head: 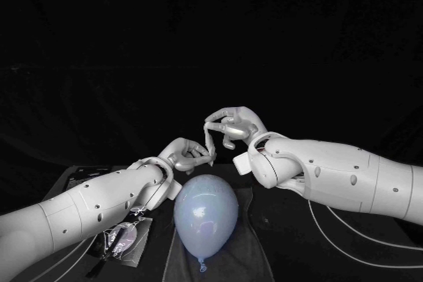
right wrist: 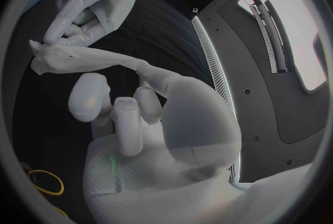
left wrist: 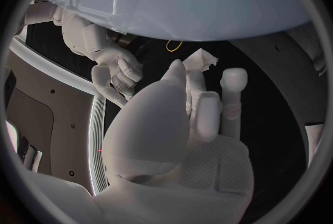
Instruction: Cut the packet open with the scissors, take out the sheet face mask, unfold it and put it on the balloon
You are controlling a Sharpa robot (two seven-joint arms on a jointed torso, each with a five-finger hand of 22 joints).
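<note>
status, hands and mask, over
Left hand and right hand both pinch the sheet mask, stretched between them as a narrow strip. Balloon bare beneath. Nothing between mask and balloon.

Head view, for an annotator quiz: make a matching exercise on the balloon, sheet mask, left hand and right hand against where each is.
1 balloon
2 sheet mask
3 left hand
4 right hand

A pinches the mask's upper end
B lies on the table
C pinches the mask's lower end
D hangs between both hands

Pairs: 1-B, 2-D, 3-C, 4-A
</note>
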